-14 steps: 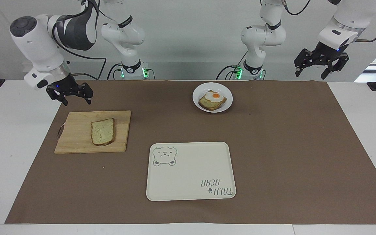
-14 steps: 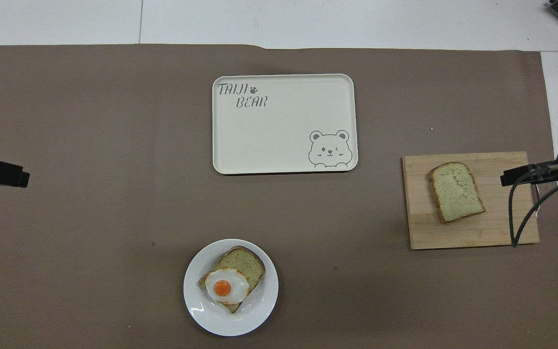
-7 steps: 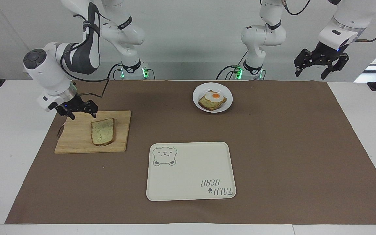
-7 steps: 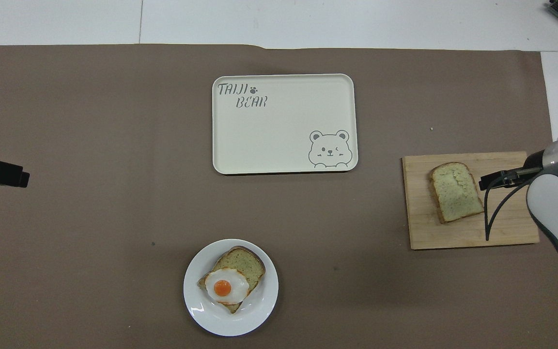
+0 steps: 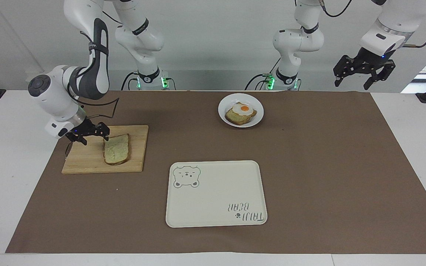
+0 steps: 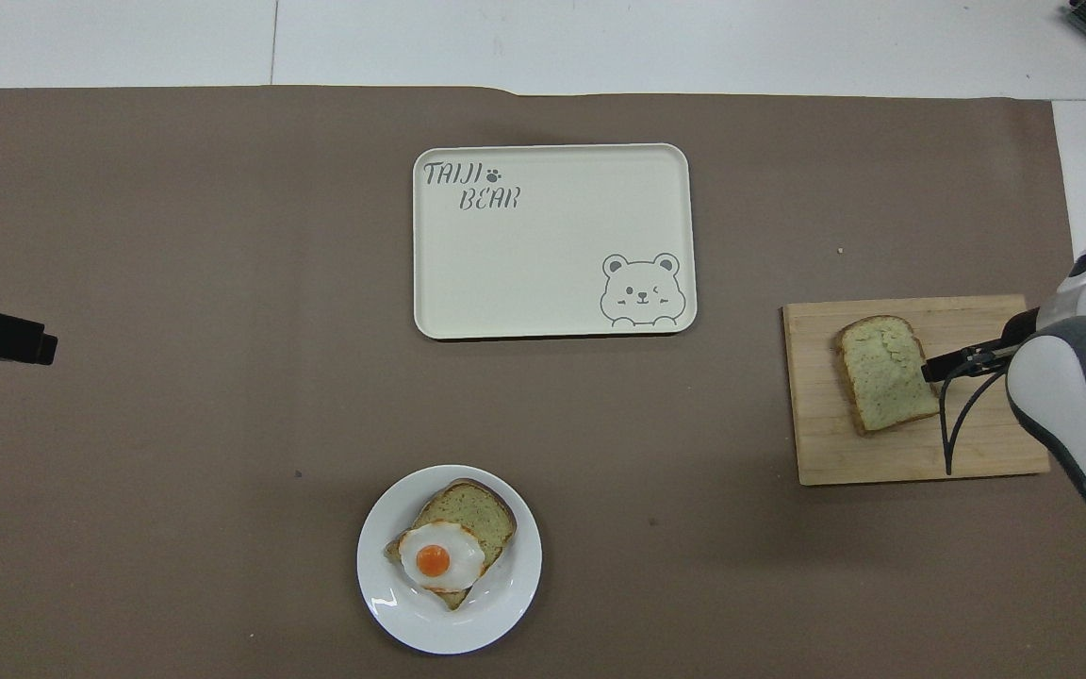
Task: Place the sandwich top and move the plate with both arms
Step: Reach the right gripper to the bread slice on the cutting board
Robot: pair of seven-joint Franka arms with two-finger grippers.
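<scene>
Robotics lab, staged tabletop cell. Two white jointed arms point(image 5: 87, 44) bolted at table's 12 o'clock edge in facing view, green status lights at bases, black cables trailing. Bare pale wall at 12 o'clock, no furniture or decor. White table point(image 5: 13, 166) covered by brown paper sheet point(image 5: 327, 166) taped flat. Props laid out like test setup: wooden cutting board point(image 5: 87, 162) at 9 o'clock, cream bear-printed tray point(image 5: 216, 199) at 6 o'clock. Black camera mounts at table ends, 3 and 9 o'clock.
</scene>
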